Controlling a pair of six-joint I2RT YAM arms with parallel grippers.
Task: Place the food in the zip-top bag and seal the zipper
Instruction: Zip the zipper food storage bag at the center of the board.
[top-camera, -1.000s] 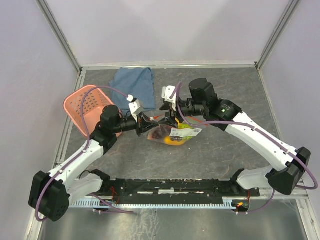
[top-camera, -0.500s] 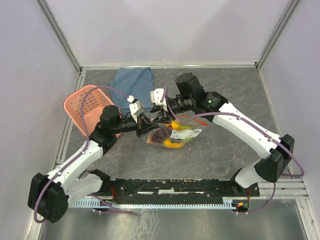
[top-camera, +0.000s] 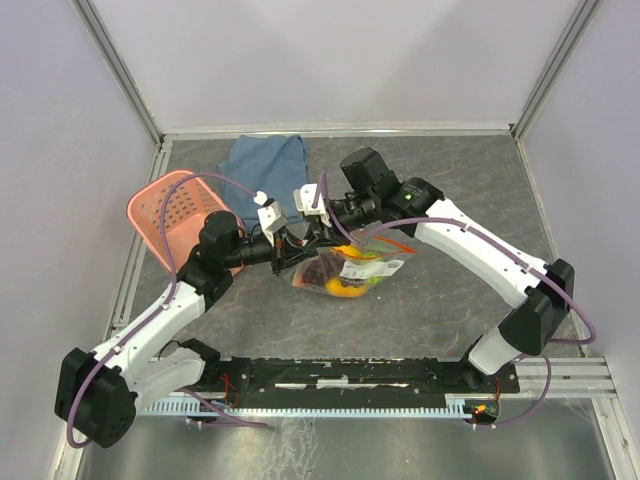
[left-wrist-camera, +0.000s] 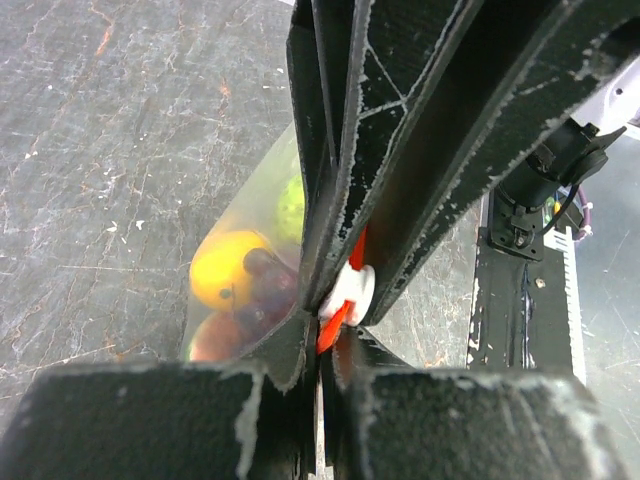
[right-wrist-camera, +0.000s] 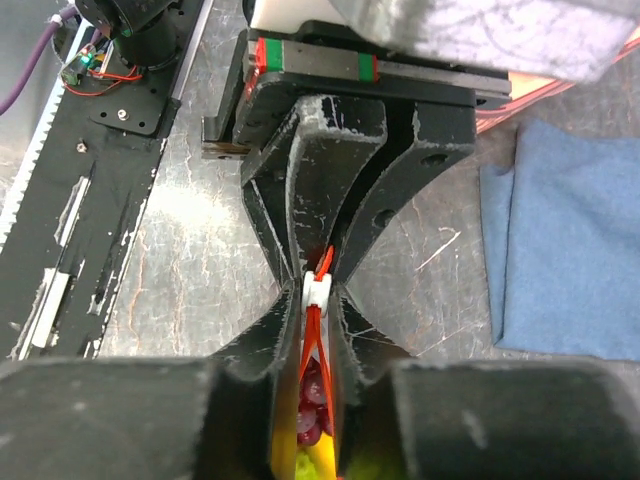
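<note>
The zip-top bag (top-camera: 358, 268) hangs between my two grippers just above the table, with the food inside. In the left wrist view I see the yellow-orange fruit (left-wrist-camera: 225, 268), the dark grapes (left-wrist-camera: 262, 290) and the yellow-green ball (left-wrist-camera: 290, 205). My left gripper (top-camera: 290, 249) (left-wrist-camera: 322, 338) is shut on the end of the orange-red zipper (left-wrist-camera: 335, 325). My right gripper (top-camera: 318, 236) (right-wrist-camera: 317, 312) is shut on the zipper (right-wrist-camera: 316, 345) right behind its white slider (right-wrist-camera: 316, 290), tip to tip with the left one. The grapes (right-wrist-camera: 312, 405) show between its fingers.
A pink perforated basket (top-camera: 172, 215) stands at the left behind my left arm. A folded blue cloth (top-camera: 268, 170) lies at the back, also in the right wrist view (right-wrist-camera: 565, 240). A black rail (top-camera: 340, 375) runs along the near edge.
My right gripper has slid left along the zipper until it meets the left gripper. The left arm and the bag have stayed nearly in place.
</note>
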